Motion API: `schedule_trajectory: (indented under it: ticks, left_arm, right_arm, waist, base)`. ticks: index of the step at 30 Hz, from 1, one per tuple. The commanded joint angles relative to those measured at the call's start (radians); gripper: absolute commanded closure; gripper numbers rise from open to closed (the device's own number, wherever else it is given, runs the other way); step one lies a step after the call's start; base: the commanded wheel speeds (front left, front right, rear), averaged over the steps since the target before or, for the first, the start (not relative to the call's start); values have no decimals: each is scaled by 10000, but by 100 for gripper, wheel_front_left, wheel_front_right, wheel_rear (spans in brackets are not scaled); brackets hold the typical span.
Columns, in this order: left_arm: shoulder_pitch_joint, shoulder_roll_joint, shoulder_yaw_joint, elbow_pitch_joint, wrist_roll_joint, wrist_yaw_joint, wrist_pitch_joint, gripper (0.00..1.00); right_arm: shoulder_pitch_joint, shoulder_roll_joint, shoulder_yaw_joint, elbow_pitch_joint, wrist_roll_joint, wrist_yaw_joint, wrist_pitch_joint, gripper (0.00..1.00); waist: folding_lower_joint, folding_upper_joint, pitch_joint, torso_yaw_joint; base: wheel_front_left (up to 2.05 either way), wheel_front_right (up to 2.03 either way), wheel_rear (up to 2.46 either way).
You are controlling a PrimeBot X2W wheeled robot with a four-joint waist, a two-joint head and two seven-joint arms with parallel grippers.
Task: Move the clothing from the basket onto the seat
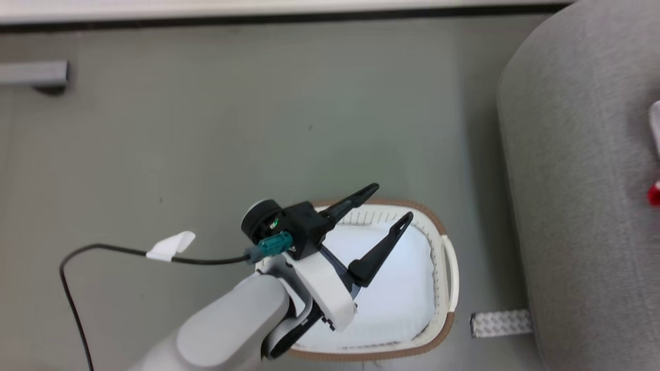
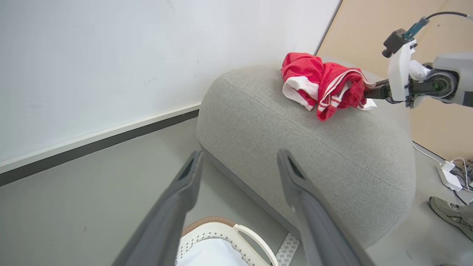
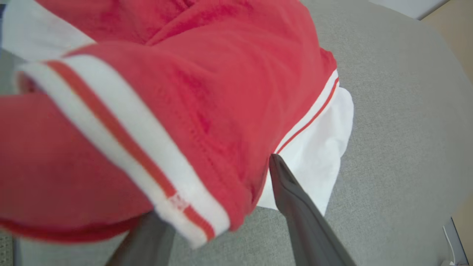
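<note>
The cream basket (image 1: 447,268) with the brown rim stands on the floor beside the grey seat (image 1: 582,206); a white cloth covers its bottom. My left gripper (image 1: 389,206) hangs open above the basket, holding nothing, fingers pointing toward the seat (image 2: 314,147). A heap of red clothing (image 2: 321,81) with white stripes lies on top of the seat. My right gripper (image 2: 371,92) is at the heap's edge. In the right wrist view the clothing (image 3: 166,111) drapes over the left finger, the right finger (image 3: 295,207) is bare, and the jaws stand wide apart.
Grey floor surrounds the basket, with a wall and dark baseboard behind. A patterned metal patch (image 1: 500,323) lies on the floor by the seat's base. A black cable (image 1: 118,250) trails from my left arm. A white power strip (image 2: 449,173) and a person's shoe (image 2: 449,214) lie beyond the seat.
</note>
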Motion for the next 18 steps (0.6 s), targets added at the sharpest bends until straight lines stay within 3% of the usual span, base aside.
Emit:
schedule_trajectory:
  ticks: [1, 10, 18]
  left_arm:
    - [340, -85, 50, 152, -151, 27, -89, 0]
    - [1452, -165, 540, 580, -683, 362, -226, 0]
    - [2314, 198, 1576, 484, -1067, 892, -243, 0]
  right_arm:
    - [368, -227, 376, -264, 368, -26, 243, 0]
    - [1748, -1143, 2159, -2196, 2116, -26, 1102, 0]
    - [2271, -1493, 2784, -4333, 3305, -25, 622, 0]
  waist:
    - [-1, 0, -1071, -273]
    - [-1, 0, -3286, -410]
    - [-1, 0, -4431, -145]
  base:
    - [0, 0, 0]
    - [0, 0, 0]
    - [0, 0, 0]
